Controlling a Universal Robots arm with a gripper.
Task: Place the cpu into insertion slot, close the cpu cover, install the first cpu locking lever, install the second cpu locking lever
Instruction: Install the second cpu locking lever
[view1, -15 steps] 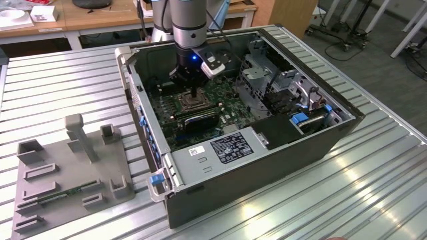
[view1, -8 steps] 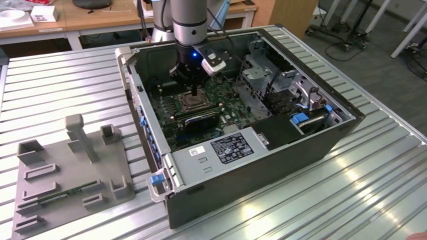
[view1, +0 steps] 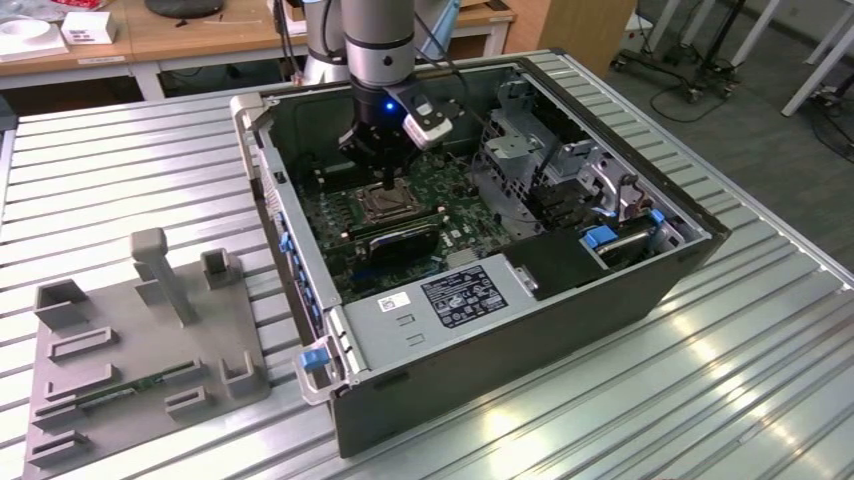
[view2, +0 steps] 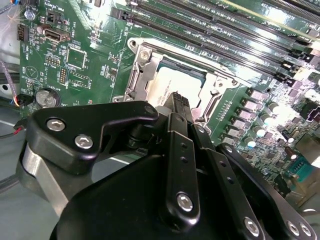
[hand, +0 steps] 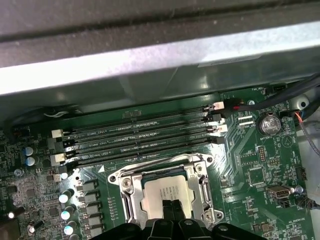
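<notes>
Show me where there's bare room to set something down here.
Free: the ribbed metal table on the exterior view's right of the black computer case, and behind the grey fixture tray. Crowded: inside the case, where the black gripper sits over the silvery-rimmed square socket.

Exterior view: high, well back, looking down obliquely at the open case (view1: 534, 300) on the slatted table (view1: 747, 380); arm (view1: 378, 40) enters at 12 o'clock. Both wrist views: close above the motherboard (hand: 260, 165), looking steeply down past the gripper (view2: 179, 102). All three share the socket (view1: 382, 203) (view2: 150, 65) (hand: 125, 187).
</notes>
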